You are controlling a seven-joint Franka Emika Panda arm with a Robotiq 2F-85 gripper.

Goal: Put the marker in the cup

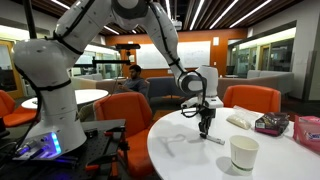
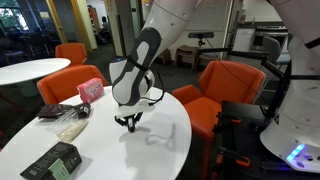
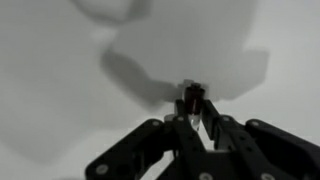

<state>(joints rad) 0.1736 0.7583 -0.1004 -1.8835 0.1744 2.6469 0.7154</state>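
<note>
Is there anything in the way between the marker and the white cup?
No, nothing visible. The gripper holds the marker, and only bare table lies between it and the cup.

the short thin black marker (image 3: 190, 98) is pinched between the tips of the claw (image 3: 193, 108), seen end-on in the wrist view as a dark stub poking out past the fingertips; its paler section can be made out. it rests on the white round bench (image 1: 180, 155). the plain white tapered paper-style cup (image 1: 243, 152) stands upright on that bench, mouth open upward, near the rim and apart from the marker.
</note>
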